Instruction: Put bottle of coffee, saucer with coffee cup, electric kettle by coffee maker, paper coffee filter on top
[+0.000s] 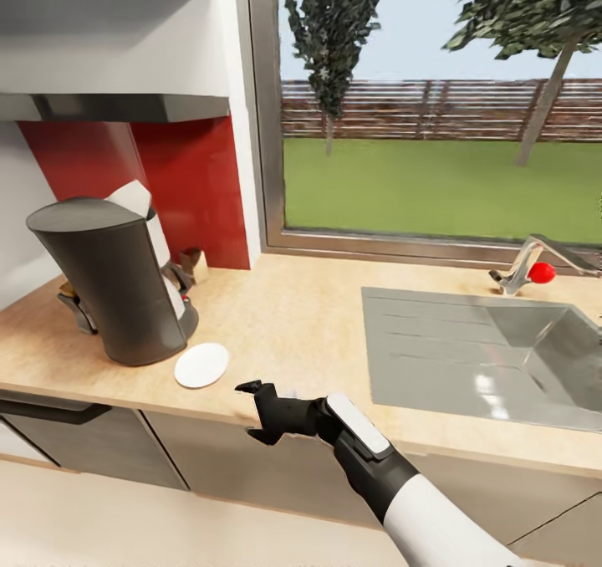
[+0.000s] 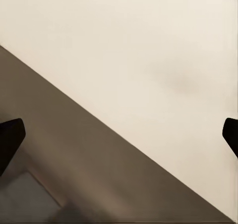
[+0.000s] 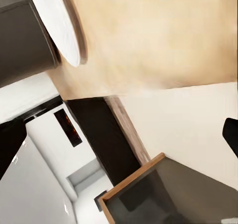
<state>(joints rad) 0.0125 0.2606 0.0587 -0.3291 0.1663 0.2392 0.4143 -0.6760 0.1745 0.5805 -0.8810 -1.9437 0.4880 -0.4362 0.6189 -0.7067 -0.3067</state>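
Your right gripper (image 1: pixel 253 411) is hovering at the front edge of the kitchen countertop (image 1: pixel 309 316), fingers spread, nothing in them. Saucer (image 1: pixel 201 365) lies flat just right of the coffee maker (image 1: pixel 109 278), near its base, w/ no cup on it. Right wrist cam: saucer (image 3: pixel 58 23) beside the maker's dark body (image 3: pixel 22 33). Left gripper: finger tips (image 2: pixel 10 137) at the frame edges, wide apart, empty; floor behind. Sink (image 1: pixel 502 358) is well to the right
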